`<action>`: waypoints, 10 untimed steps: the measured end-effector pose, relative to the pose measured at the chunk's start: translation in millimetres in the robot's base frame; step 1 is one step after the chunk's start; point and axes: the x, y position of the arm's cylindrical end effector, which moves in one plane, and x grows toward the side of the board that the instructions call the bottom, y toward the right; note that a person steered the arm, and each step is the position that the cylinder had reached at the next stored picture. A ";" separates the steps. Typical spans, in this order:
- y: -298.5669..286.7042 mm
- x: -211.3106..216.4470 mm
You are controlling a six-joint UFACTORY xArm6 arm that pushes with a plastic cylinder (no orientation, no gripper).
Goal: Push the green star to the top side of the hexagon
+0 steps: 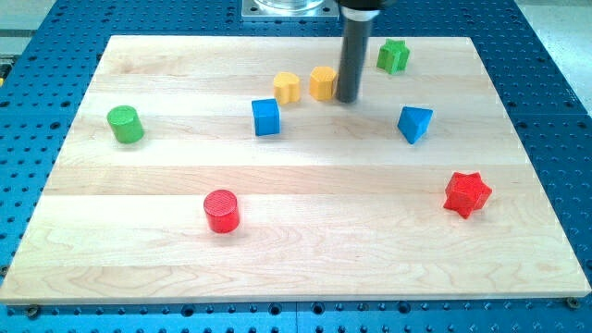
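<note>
The bench (296, 240) carries the blocks. My tip (348, 98) has no jaws; it touches the hexagon's (323, 82) right side. The green star (393, 56) sits at the far edge, right of the rod, compact, no long axis readable.

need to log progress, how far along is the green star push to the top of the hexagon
Nothing looks done: the green star sits near the view's top, right of the yellow hexagon, not above it. In hand: my tip rests beside the hexagon's right edge, left of the star. Left: shoving the star leftward to above the hexagon.
</note>
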 end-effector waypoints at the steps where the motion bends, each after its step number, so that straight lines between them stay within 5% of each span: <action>1: 34.0 -7.6; 4: 170.7 -75.2; 6: 94.7 -82.9; 8: 122.8 -115.8; 10: 12.1 -83.3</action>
